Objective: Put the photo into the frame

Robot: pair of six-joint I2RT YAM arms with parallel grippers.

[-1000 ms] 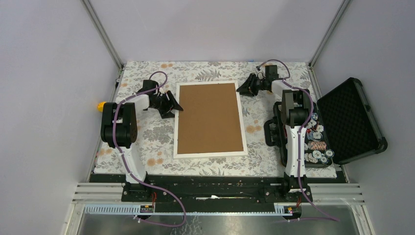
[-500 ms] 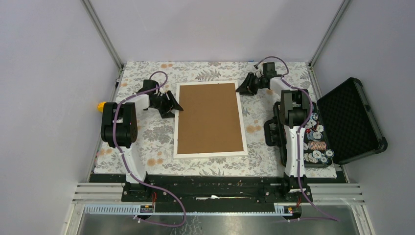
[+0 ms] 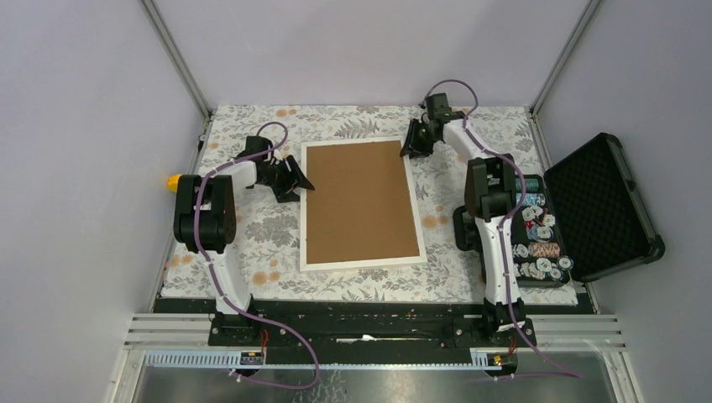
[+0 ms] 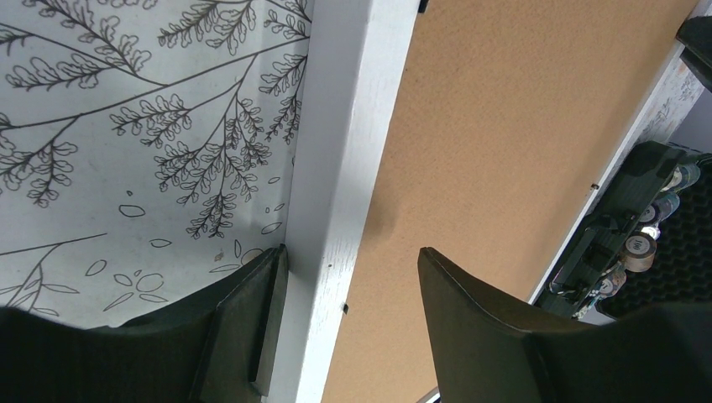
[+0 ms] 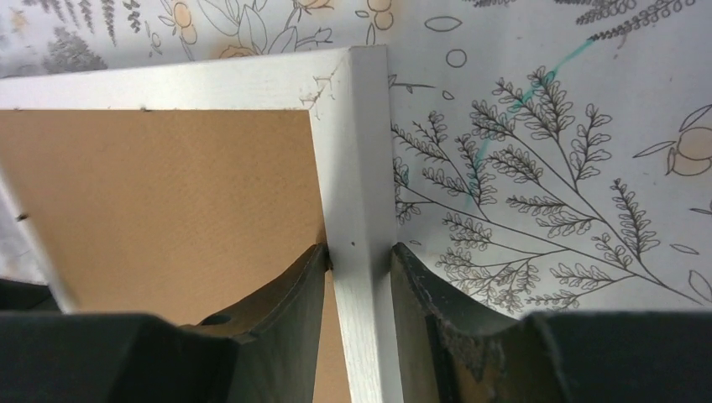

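Observation:
The white frame [image 3: 363, 264] lies flat mid-table, its middle filled by a plain brown backing board [image 3: 361, 201]. The photo is hidden. My left gripper [image 3: 295, 183] is open astride the frame's left rail [image 4: 353, 126]: one finger [image 4: 252, 311] rests against the rail's outer edge, the other hovers over the board [image 4: 504, 126]. In the right wrist view, just below the frame's far right corner, my right gripper [image 5: 359, 248] is shut on the right rail [image 5: 357, 151], a finger pressed to each side. From above, this gripper [image 3: 411, 144] sits at that corner.
An open black case [image 3: 600, 206] holding several small spools [image 3: 541, 243] stands at the right table edge beside the right arm. A yellow object [image 3: 174, 181] sits by the left arm. A floral cloth [image 3: 252, 235] covers the table, and metal posts and walls enclose it.
My right gripper has swung slightly left, still shut on the frame's right rail. The left gripper has stayed put, but the frame has turned slightly.

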